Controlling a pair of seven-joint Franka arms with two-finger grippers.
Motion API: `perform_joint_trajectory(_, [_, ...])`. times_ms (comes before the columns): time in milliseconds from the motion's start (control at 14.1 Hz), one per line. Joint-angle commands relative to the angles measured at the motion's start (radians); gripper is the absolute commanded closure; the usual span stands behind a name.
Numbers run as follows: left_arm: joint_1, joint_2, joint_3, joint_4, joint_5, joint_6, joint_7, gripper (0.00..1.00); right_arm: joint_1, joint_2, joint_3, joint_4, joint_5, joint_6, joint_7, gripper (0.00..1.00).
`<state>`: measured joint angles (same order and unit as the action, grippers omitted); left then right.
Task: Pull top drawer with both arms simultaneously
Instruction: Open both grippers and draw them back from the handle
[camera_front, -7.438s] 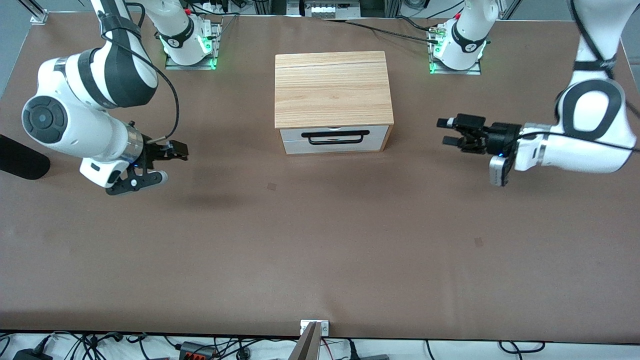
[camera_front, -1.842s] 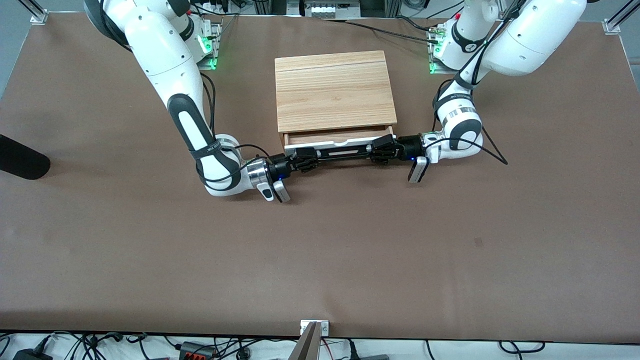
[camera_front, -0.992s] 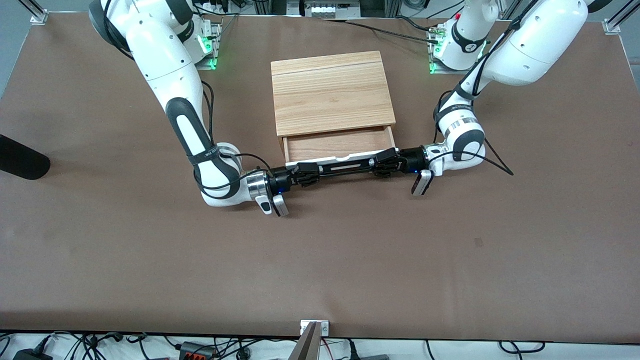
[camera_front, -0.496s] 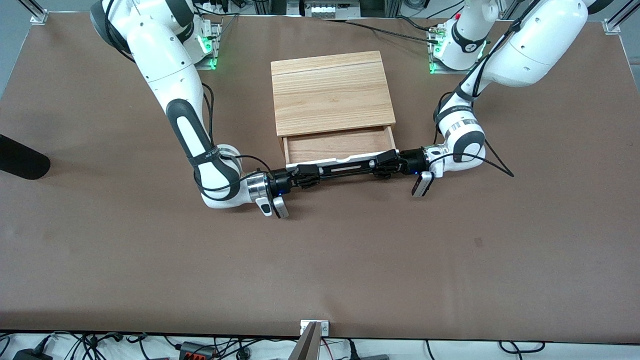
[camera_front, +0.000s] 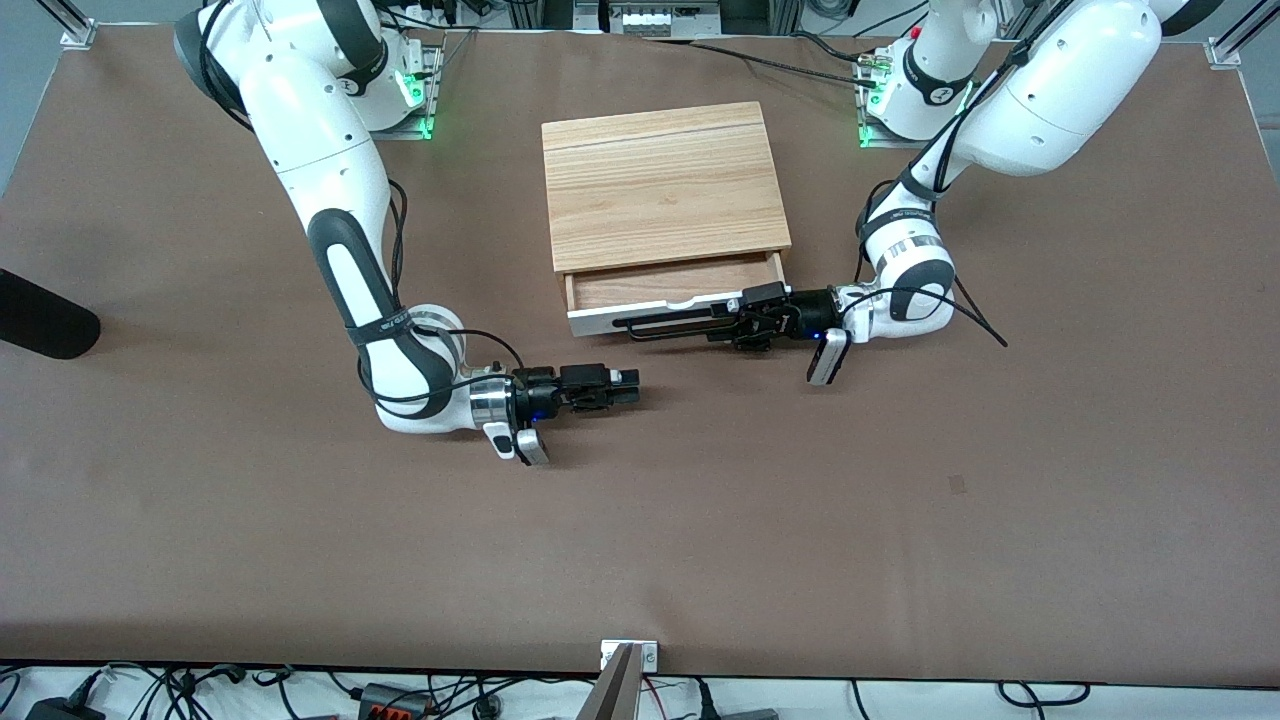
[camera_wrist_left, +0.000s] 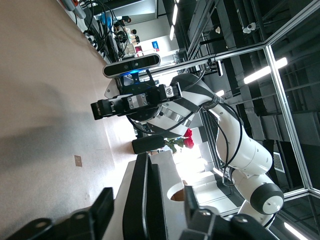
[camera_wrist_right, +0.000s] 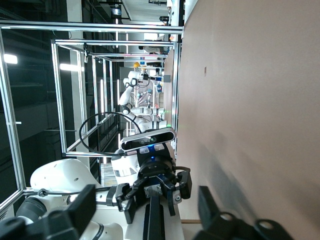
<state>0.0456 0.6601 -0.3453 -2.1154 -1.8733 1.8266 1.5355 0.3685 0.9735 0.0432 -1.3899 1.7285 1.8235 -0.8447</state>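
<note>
The top drawer (camera_front: 600, 321) stands partly open under the wood-grain cabinet (camera_front: 660, 180), with its brown inside (camera_front: 665, 281) showing. Its black bar handle (camera_front: 665, 322) runs along the white front. My left gripper (camera_front: 722, 325) is at the handle's end toward the left arm. It is open, with the bar (camera_wrist_left: 142, 215) between its fingers (camera_wrist_left: 102, 200) and gaps on both sides. My right gripper (camera_front: 632, 383) is open and empty, low over the bare table, off the handle and nearer the front camera than the drawer. The right wrist view shows the handle (camera_wrist_right: 152, 220) and the left gripper (camera_wrist_right: 155, 192) ahead.
A black rounded object (camera_front: 40, 320) lies at the table edge on the right arm's end. The brown table top (camera_front: 700, 520) stretches wide toward the front camera. Both arm bases (camera_front: 380, 90) (camera_front: 915, 95) stand beside the cabinet's back.
My right gripper has let go of the handle and drawn away toward the front camera. My left gripper has opened around the bar. The drawer front has slid back slightly.
</note>
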Motion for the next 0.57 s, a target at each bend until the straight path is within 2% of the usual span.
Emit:
perform_joint_trajectory(0, [0.014, -0.01, -0.008, -0.008, 0.019, -0.013, 0.032, 0.0, 0.004, 0.017, 0.006, 0.028, 0.013, 0.005, 0.016, 0.0])
perform_joint_trajectory(212, [0.051, -0.016, -0.003, 0.005, 0.107, -0.012, 0.014, 0.0, 0.003, 0.017, 0.007, 0.038, 0.013, 0.005, 0.016, 0.0])
perform_joint_trajectory(496, [0.108, -0.016, 0.0, 0.13, 0.329, -0.013, -0.151, 0.0, 0.004, 0.017, 0.009, 0.084, 0.013, 0.01, 0.018, 0.0])
